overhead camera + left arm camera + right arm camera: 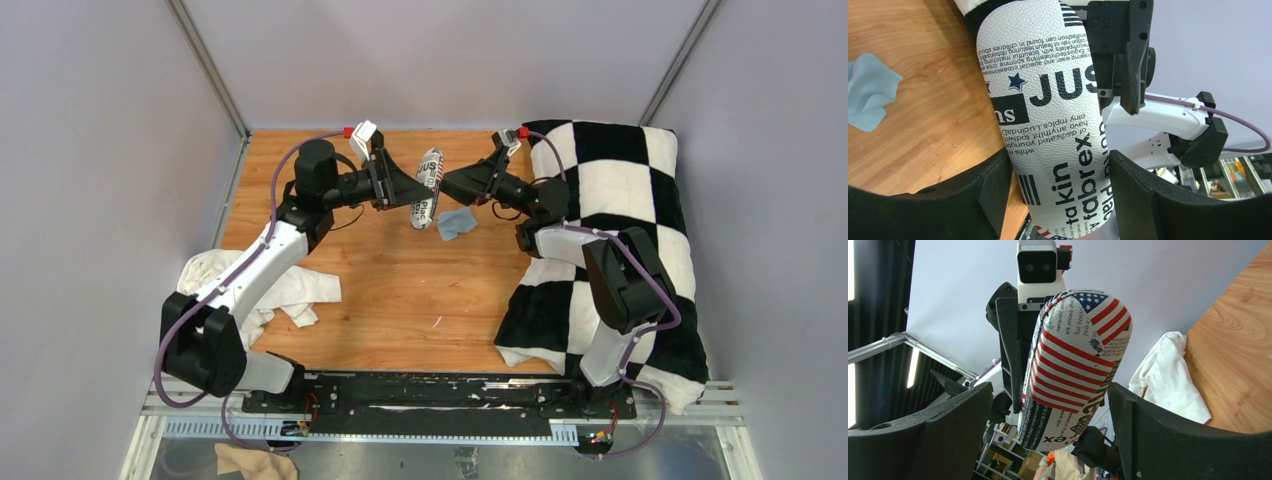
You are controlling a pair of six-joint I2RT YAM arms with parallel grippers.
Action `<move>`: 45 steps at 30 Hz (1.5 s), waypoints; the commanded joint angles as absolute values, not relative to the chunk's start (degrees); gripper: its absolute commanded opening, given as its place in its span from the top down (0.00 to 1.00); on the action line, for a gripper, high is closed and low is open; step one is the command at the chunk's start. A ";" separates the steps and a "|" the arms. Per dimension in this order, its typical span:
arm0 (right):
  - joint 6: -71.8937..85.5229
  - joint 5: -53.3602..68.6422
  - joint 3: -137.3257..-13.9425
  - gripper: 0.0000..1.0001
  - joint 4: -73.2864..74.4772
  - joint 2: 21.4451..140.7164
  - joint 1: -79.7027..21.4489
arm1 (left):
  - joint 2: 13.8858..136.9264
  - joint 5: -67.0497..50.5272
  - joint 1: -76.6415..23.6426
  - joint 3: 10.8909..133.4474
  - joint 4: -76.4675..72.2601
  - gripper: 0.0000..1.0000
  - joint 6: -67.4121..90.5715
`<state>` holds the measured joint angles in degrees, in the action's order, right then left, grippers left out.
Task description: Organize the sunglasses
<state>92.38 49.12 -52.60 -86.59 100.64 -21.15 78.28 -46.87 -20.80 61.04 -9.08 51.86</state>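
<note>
One case [427, 186], one blue cloth [455, 224], left hand [408, 190], right hand [447, 183].

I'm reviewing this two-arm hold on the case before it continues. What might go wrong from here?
1. Only the left jaws clamp the case, which looks lifted off the table; its pebbled shell may slip or twist.
2. The right jaws straddle it with a gap on one side, so an off-centre close may knock it loose, likely onto the blue cloth.
3. The sunglasses are not visible; whether they are inside cannot be told.
</note>
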 commanded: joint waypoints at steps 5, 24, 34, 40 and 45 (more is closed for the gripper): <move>92.78 51.36 -56.27 0.09 -91.36 102.05 -23.99 | 76.24 -49.43 -20.39 61.65 -13.97 1.00 54.83; 96.85 50.25 -59.62 0.21 -91.45 103.73 -25.16 | 74.57 -49.56 -20.21 60.61 -16.90 1.00 57.04; 97.81 49.32 -60.88 0.57 -91.49 105.13 -26.54 | 74.49 -49.41 -20.05 60.55 -17.67 1.00 57.57; 97.48 49.18 -60.50 0.97 -91.38 105.00 -26.59 | 74.37 -48.90 -19.73 59.92 -17.67 0.78 58.27; 97.08 48.31 -59.80 1.00 -91.40 105.06 -26.47 | 74.51 -47.82 -19.69 59.35 -17.67 0.42 58.91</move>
<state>97.93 48.88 -59.72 -88.03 104.53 -25.41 76.18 -48.01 -19.99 60.16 -15.44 57.58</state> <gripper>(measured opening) 0.633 0.671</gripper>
